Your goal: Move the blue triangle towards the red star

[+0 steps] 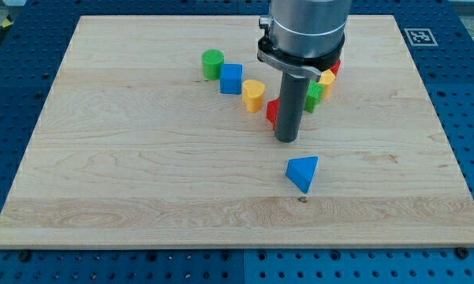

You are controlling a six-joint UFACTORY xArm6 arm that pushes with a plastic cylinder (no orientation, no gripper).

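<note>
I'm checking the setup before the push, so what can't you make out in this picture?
- Red block: mostly behind the rod, shape unclear, so I can't confirm it is the star.
- Green, yellow and red blocks at the arm's right: partly hidden by it.
- My tip: above the blue triangle, apart.

Board: pale wooden board (pixel 142 158) on a blue perforated table (pixel 465 118).
Green cylinder: green cylinder (pixel 212 63) near the view's top, left of centre.
Blue cube: blue cube (pixel 231 78) just right of the green cylinder.
Yellow block: rounded yellow block (pixel 253 95) just right of the blue cube.
Marker: black-and-white square marker (pixel 418 35) at the board's top right corner.
</note>
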